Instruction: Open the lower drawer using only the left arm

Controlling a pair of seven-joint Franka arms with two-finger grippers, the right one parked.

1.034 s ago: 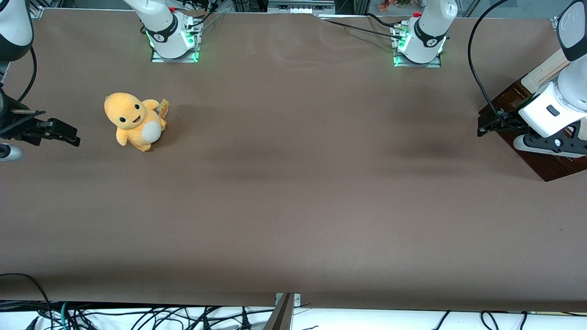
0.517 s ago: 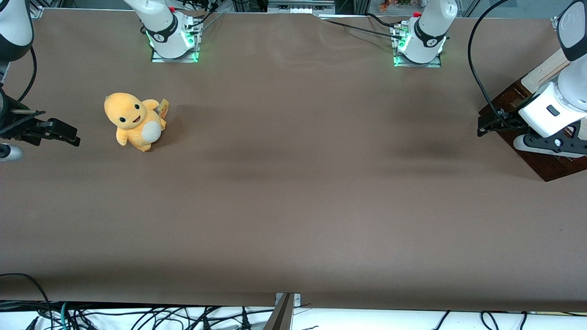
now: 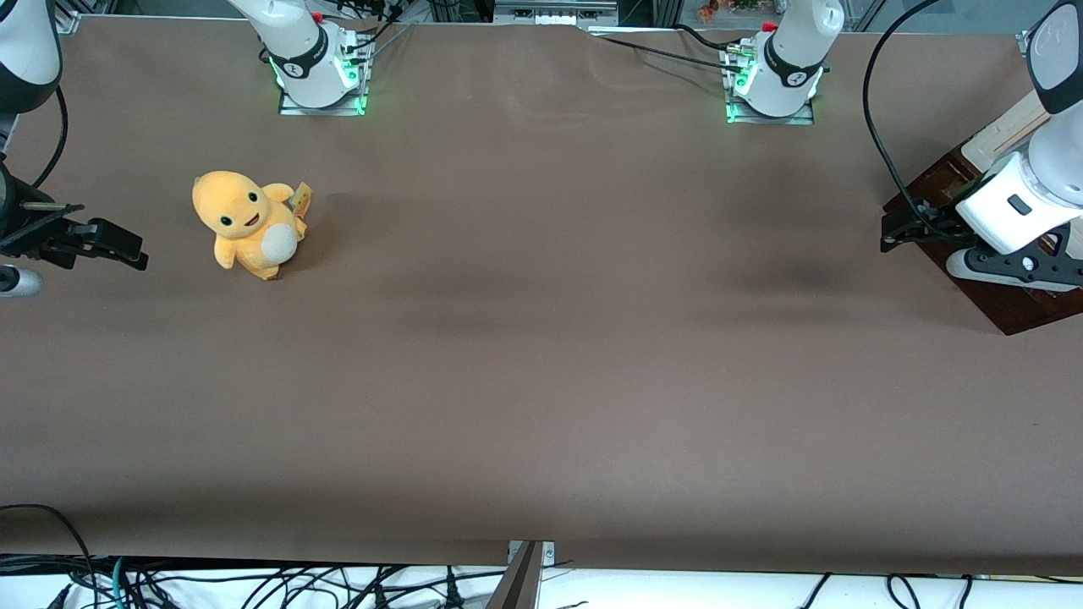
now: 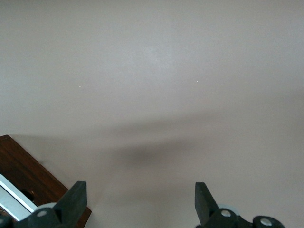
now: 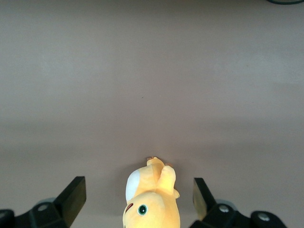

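the near edge of the surface [image 3: 541, 474] carries nothing that the task concerns. farther from the front camera, toward the parked arm's end of the surface, an orange plush toy [image 3: 247, 223] sits upright, well apart from the work area.

at the working arm's end of the surface, the left arm [image 3: 1028, 182] reaches down over the small cabinet [image 3: 998, 135], which stands at that edge. the pincer [image 3: 898, 231] hangs above the corner of the dark brown front of the lower drawer [image 3: 1007, 309]. in the left wrist view the two fingers [image 4: 76, 199] stand wide apart with only bare surface between them: the pincer is open and grips nothing. the same view shows a dark wood corner of the lower drawer [image 4: 21, 166] with a white bar, taken to be the handle [image 4: 14, 197], just beside one finger.

status: the approach has not begun; no grasp is made. whether the drawer front sits flush or is already drawn out slightly cannot be told. remaining steps, by judgement: align the fingers about the handle, close on it, then pull the drawer outward along its runners.
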